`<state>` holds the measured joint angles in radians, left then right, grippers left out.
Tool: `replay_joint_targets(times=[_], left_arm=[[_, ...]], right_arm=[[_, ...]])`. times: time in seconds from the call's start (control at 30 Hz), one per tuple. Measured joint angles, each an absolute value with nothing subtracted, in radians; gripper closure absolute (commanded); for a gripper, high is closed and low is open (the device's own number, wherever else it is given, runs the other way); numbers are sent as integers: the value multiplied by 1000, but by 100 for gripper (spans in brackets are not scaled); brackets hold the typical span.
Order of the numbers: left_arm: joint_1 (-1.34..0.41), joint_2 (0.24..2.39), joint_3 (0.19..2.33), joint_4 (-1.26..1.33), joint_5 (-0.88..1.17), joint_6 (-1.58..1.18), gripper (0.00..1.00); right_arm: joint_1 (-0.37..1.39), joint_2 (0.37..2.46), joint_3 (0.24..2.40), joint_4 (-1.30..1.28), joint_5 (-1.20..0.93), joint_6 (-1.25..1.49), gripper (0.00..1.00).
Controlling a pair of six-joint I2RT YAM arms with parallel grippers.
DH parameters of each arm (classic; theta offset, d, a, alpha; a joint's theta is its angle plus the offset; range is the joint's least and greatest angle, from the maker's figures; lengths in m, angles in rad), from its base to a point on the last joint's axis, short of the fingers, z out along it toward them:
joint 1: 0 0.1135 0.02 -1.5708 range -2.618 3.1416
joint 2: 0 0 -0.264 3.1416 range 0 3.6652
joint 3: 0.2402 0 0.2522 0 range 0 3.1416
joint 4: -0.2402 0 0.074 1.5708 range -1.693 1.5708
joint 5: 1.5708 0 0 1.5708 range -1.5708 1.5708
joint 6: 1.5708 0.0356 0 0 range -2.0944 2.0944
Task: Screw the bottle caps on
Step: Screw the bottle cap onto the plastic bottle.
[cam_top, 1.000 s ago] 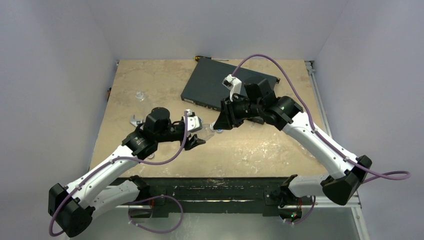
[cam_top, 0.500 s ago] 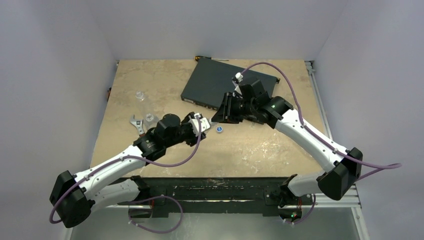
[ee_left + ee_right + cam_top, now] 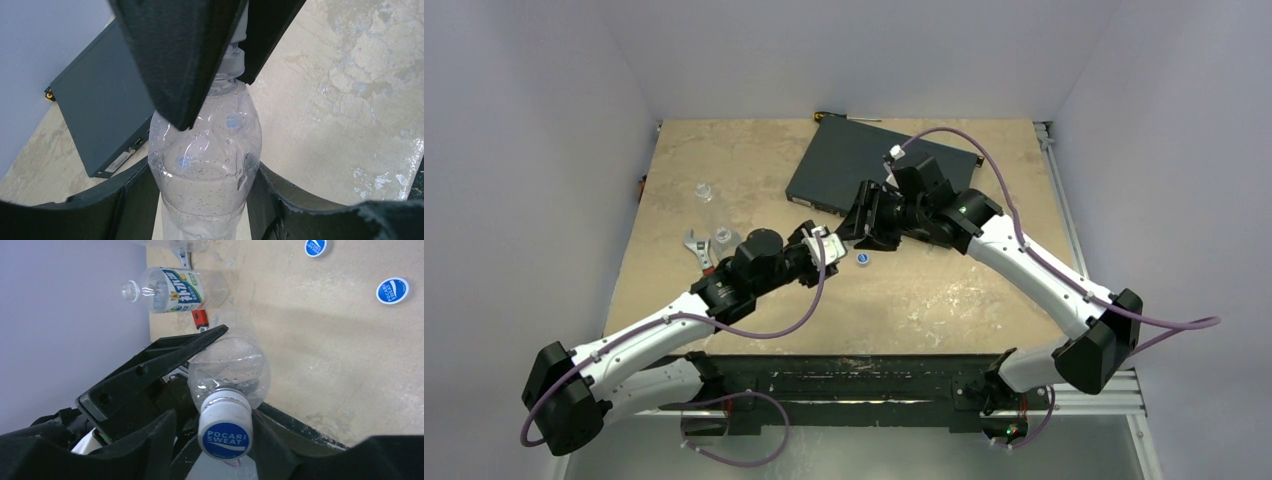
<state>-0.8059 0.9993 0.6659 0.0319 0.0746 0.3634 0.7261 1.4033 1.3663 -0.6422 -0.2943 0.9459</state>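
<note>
Right end effector (image 3: 220,450) advanced, cap (image 3: 224,434) (grip unclear)

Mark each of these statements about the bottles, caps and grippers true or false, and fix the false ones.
1. The left gripper holds a clear bottle. True.
2. That bottle's neck is bare. False: a blue-and-white cap sits on it, between the right gripper fingers.
3. Two loose caps lie on the table. True.
4. The labelled bottle already wears a cap. False: its mouth is open.
5. The flat black box lies at the table's near edge. False: it lies towards the far edge.
</note>
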Motion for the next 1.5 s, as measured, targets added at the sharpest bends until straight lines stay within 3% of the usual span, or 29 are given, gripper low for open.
replay_joint_targets(times=[0.3,0.6,0.83,1.03,1.5], left_arm=[[-811,998,679,52,144,350,84],[-685,1002,687,59,452,252,84],[-630,1023,697,2,723,188,82],[-628,1043,701,-72,896,140,82],[-628,974,701,-100,985,111,82]], right_arm=[[744,1389,1468,-739,-295,914,3],[753,1250,1458,-804,-258,726,2],[765,1153,1451,-847,-257,424,14],[885,1121,1445,-863,-245,229,25],[942,1176,1465,-897,-244,83,39]])
